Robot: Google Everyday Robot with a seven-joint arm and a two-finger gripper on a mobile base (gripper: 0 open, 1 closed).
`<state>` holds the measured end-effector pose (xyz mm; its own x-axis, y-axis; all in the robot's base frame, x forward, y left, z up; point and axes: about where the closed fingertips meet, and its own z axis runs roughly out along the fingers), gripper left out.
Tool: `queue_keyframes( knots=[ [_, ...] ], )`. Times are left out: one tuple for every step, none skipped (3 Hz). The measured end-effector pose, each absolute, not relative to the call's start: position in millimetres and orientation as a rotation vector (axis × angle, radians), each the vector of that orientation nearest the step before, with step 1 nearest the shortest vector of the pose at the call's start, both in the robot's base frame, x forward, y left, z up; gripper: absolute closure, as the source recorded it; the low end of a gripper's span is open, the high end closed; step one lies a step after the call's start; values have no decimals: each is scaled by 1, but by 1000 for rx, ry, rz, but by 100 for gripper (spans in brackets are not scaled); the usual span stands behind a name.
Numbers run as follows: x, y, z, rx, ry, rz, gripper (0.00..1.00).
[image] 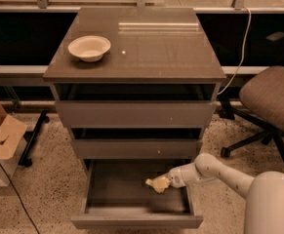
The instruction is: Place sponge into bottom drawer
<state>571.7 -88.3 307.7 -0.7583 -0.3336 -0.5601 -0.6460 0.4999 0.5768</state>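
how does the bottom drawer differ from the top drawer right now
The bottom drawer is pulled far out; the top drawer is nearly shut. The bottom drawer's floor shows, with the sponge at the end effector that reaches into it; the top drawer's inside is dark. Both have plain flat grey-brown fronts.

Arm (229, 177) is smooth white, fat rounded segments, ball-ish joint. Pale little gripper (167, 182) sits inside the bottom drawer (136, 222).

- tabletop (171, 48): smooth, glossy, reflecting light
- bowl (89, 48): smooth cream, faint sheen
- sponge (157, 184): soft, matt, porous-looking
- gripper (165, 182), inside the bottom drawer (136, 222): smooth white plastic shell
- bottom drawer's front panel: flat, matt
- chair seat (273, 99): cloth
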Motion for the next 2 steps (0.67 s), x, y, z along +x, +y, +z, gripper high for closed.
queue_keyframes(
  knots=[
    [581,-98,266,-734,2423,1170,100],
    [591,-111,226,-644,2478,1178,98]
  ],
)
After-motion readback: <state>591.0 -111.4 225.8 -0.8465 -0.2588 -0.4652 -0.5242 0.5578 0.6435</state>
